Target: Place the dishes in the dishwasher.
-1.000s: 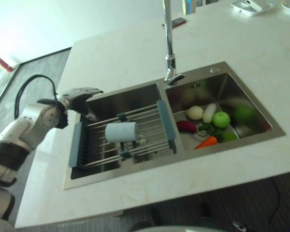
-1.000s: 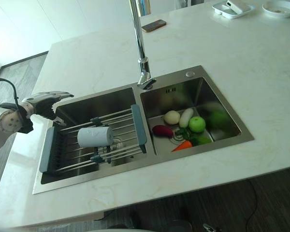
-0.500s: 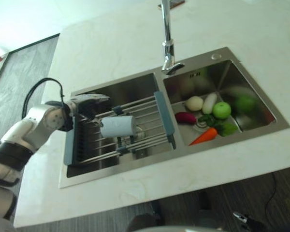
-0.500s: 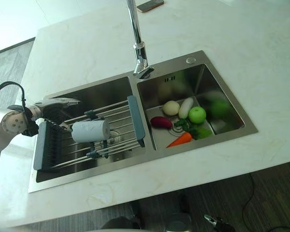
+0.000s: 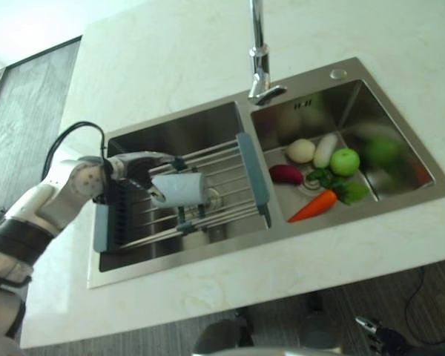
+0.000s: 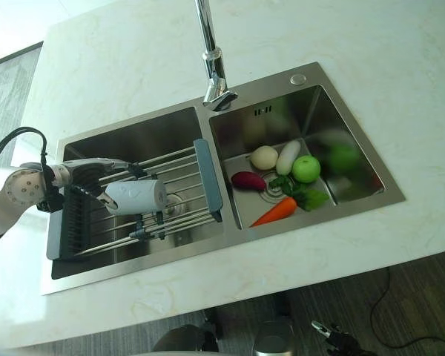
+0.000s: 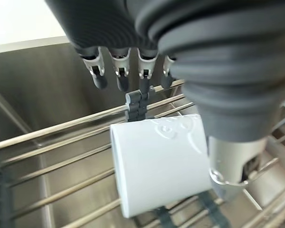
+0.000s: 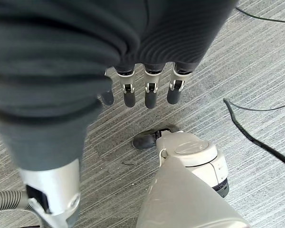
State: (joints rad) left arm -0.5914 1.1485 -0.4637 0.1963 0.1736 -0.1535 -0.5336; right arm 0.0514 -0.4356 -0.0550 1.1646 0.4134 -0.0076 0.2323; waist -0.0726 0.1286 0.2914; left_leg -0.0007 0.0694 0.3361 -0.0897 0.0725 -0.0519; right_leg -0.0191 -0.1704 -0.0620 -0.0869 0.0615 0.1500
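Left hand (image 7: 147,28) open above white cup (image 7: 159,164) lying sideways on sink rack (image 5: 222,167), between fingers (image 7: 121,80) and thumb; best lowered squarely, then closed around cup's body.

Both eye views look steeply down from the head onto the worktop (image 5: 178,67) and double sink (image 6: 170,126), sharing nearly the whole scene. The left wrist view looks from very close along its robot hand (image 7: 128,71) at the cup (image 7: 156,164) on the rack (image 7: 61,142). The right wrist view faces the floor (image 8: 256,71).
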